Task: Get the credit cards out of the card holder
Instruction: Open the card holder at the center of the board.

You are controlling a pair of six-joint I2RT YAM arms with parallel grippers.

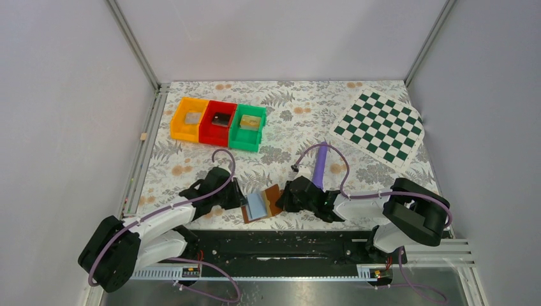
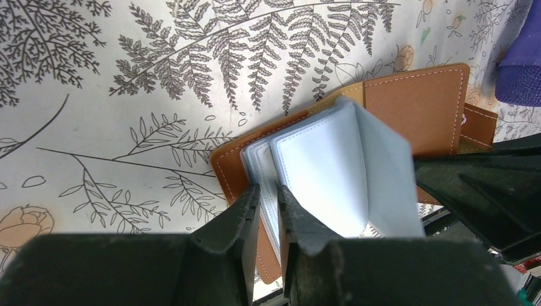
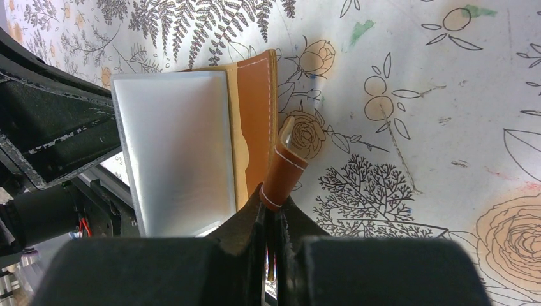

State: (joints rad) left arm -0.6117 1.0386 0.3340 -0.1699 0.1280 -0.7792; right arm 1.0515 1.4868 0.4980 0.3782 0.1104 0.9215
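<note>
Position: the card holder lies open on the table at its near edge, between your two arms.
Left side: your left gripper is nearly closed, pinching the edge of the pale inner panels.
Right side: your right gripper is clamped on the brown closure strap.
Handling: probably light and floppy; the panels look slick and may fan or slip.
Hold: use the strap as your anchor; no card edge shows plainly.
</note>
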